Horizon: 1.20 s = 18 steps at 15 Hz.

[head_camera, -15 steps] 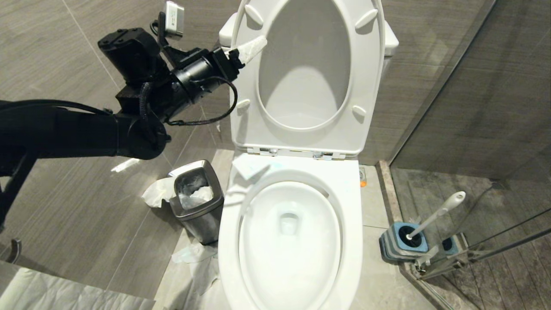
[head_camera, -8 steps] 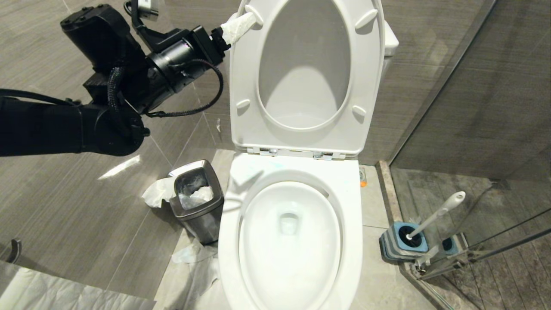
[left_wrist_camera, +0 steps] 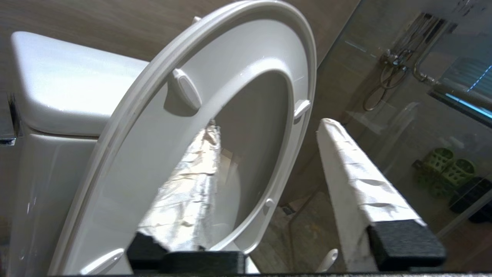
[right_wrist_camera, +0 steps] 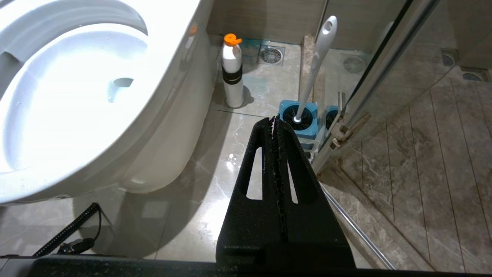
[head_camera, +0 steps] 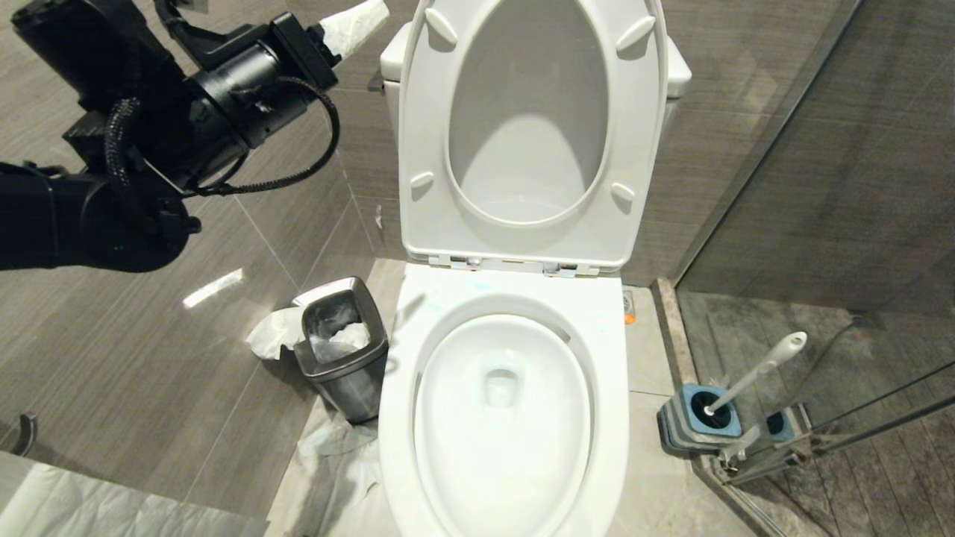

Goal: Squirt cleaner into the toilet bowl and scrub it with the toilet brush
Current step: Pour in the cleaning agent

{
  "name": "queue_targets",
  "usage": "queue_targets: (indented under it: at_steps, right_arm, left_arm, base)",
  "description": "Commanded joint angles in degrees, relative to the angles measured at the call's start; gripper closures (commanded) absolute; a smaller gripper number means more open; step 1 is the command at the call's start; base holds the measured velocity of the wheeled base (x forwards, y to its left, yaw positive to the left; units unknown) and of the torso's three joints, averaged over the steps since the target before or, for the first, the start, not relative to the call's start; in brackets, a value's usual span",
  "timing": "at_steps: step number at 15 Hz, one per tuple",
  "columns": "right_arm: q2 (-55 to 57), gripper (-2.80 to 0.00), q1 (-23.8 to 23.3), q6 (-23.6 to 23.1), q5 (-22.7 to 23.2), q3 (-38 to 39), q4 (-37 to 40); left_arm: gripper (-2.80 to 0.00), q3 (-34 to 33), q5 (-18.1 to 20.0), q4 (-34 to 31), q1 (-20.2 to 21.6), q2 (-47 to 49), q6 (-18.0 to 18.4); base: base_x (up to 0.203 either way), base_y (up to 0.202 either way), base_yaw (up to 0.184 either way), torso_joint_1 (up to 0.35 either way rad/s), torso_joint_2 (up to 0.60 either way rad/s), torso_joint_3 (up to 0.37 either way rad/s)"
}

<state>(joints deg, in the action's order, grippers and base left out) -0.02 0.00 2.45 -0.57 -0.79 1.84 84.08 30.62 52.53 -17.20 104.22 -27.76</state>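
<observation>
Left gripper (head_camera: 357, 22) raised at 11 o'clock of the upright seat (head_camera: 418, 112), wrapped fingers (left_wrist_camera: 353, 169) parted, grasping nothing. Right gripper (right_wrist_camera: 273, 121) low beside the toilet bowl (head_camera: 612, 418), fingers pressed together, empty. Toilet brush (head_camera: 753, 373) stands in its blue holder (head_camera: 683, 425) at 3 o'clock of the bowl. Cleaner bottle (right_wrist_camera: 232, 77) on the floor between bowl and holder.

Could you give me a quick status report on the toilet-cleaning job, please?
Left gripper open, empty, raised beside the upright seat. Right gripper shut, empty, low by the toilet bowl. Toilet brush in its holder, untouched. Nothing in the way.
</observation>
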Motion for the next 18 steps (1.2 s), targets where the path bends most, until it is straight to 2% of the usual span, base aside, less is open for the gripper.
queue_targets:
  at_steps: [1,2,4,7,10,12,13,16,18]
  right_arm:
    - [0.02,0.00,0.00,0.01,-0.04,0.00,0.00]
    - [0.02,0.00,0.00,0.01,-0.04,0.00,0.00]
    - [0.02,0.00,0.00,0.01,-0.04,0.00,0.00]
    - [0.02,0.00,0.00,0.01,-0.04,0.00,0.00]
    - [0.02,0.00,0.00,0.01,-0.04,0.00,0.00]
    - [0.02,0.00,0.00,0.01,-0.04,0.00,0.00]
    - [0.02,0.00,0.00,0.01,-0.04,0.00,0.00]
    - [0.02,0.00,0.00,0.01,-0.04,0.00,0.00]
    - [0.02,0.00,0.00,0.01,-0.04,0.00,0.00]
  left_arm:
    - [0.00,-0.72,0.03,0.02,0.27,-3.10,-0.91]
    - [0.00,-0.71,-0.16,-0.90,0.25,-4.19,-0.96]
    - [0.00,-0.37,-1.08,-6.63,0.15,-7.79,-0.80]
    - [0.00,0.40,-5.40,-16.76,0.02,-14.04,1.97]
    - [0.00,4.57,-13.48,-26.68,0.20,-18.41,9.90]
    - [0.00,8.16,-18.49,-32.49,0.23,-21.29,13.96]
    - [0.00,8.53,-19.28,-35.64,0.25,-23.54,15.85]
    - [0.00,8.38,-20.32,-45.40,0.36,-30.99,24.73]
    - [0.00,8.14,-23.27,-49.21,0.43,-35.28,28.02]
  base:
    - [0.000,0.000,0.000,0.000,0.00,0.000]
    - [0.000,0.000,0.000,0.000,0.00,0.000]
    - [0.000,0.000,0.000,0.000,0.00,0.000]
    - [0.000,0.000,0.000,0.000,0.00,0.000]
    - [0.000,0.000,0.000,0.000,0.00,0.000]
    - [0.000,0.000,0.000,0.000,0.00,0.000]
    - [0.000,0.000,0.000,0.000,0.00,0.000]
    - [0.000,0.000,0.000,0.000,0.00,0.000]
    - [0.000,0.000,0.000,0.000,0.00,0.000]
